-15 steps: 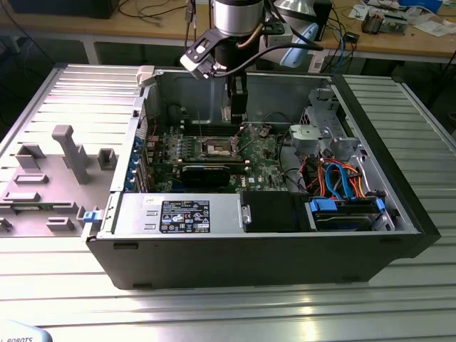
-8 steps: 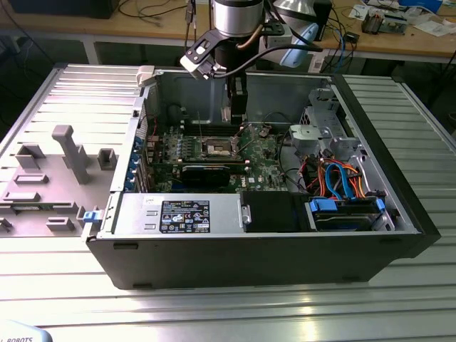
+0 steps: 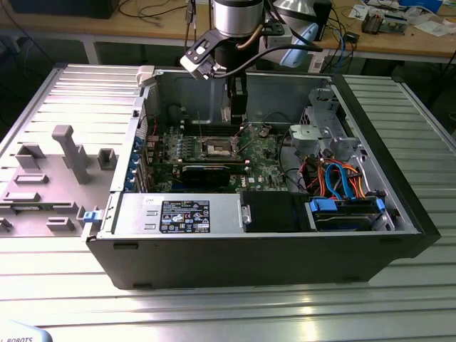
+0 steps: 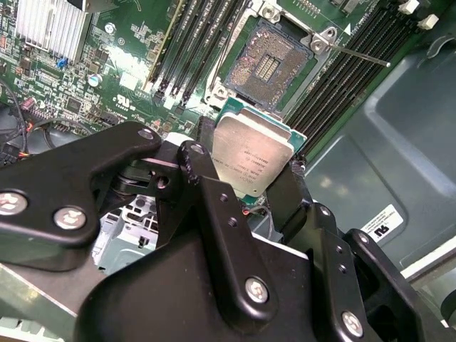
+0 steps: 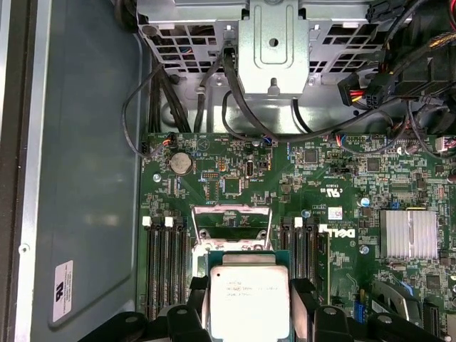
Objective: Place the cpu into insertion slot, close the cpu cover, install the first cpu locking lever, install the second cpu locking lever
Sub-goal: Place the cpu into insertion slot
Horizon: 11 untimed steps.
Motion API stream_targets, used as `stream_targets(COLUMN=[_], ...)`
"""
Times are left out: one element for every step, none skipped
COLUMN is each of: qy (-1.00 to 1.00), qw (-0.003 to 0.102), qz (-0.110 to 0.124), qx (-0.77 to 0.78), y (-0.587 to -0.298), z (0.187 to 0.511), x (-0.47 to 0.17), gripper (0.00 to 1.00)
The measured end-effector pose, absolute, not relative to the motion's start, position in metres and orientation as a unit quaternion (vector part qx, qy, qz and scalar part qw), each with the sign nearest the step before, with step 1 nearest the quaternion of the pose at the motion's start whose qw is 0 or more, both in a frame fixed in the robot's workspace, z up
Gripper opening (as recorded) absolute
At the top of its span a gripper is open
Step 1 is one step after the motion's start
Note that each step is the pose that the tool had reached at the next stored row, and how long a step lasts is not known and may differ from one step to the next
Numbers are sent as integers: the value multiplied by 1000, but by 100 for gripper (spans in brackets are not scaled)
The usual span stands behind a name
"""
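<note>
1. In the second wrist view the gripper is closed on the cpu. Its two black fingers press on opposite edges of the chip. The insertion slot lies uncovered just beyond the chip and apart from it, between rows of memory slots. A thin lever sticks out beside the socket.
2. In the first wrist view the cpu shows its silvery top, and the cpu cover seems to stand open just beyond it. To place the chip well, it should probably be kept level, with its edges square to the socket, and set down without sliding, because the contacts look delicate. The grip on the edges is narrow, so a slow motion seems safer.
3. In the exterior view the gripper hangs in the upper middle of the frame, inside the open computer case. The insertion slot is near it, toward the centre. The case lies on a ribbed metal table. A grey fixture plate is on the exterior view's left, and a wooden workbench with cables crosses the top.
</note>
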<state>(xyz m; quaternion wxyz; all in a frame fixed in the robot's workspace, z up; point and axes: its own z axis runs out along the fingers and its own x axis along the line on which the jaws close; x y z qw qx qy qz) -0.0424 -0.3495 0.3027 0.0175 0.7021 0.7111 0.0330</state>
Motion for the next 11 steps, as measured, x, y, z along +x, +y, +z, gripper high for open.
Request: stream_targets(qy=[711, 711, 711, 711, 711, 710, 710, 710, 710, 710, 710], qw=[18, 18, 18, 18, 18, 18, 18, 18, 18, 18, 18], qz=[33, 33, 33, 33, 33, 33, 33, 33, 33, 33, 33], qx=[702, 702, 702, 702, 703, 703, 704, 703, 704, 704, 703], y=[-350, -350, -349, -349, -349, -349, -349, -349, -349, -349, -349], z=[303, 303, 302, 296, 287, 285, 282, 280, 278, 276, 274], x=[-42, -42, -42, -42, -44, -45, -47, -48, -49, -49, -49], gripper=[54, 54, 54, 54, 54, 54, 54, 54, 54, 54, 54])
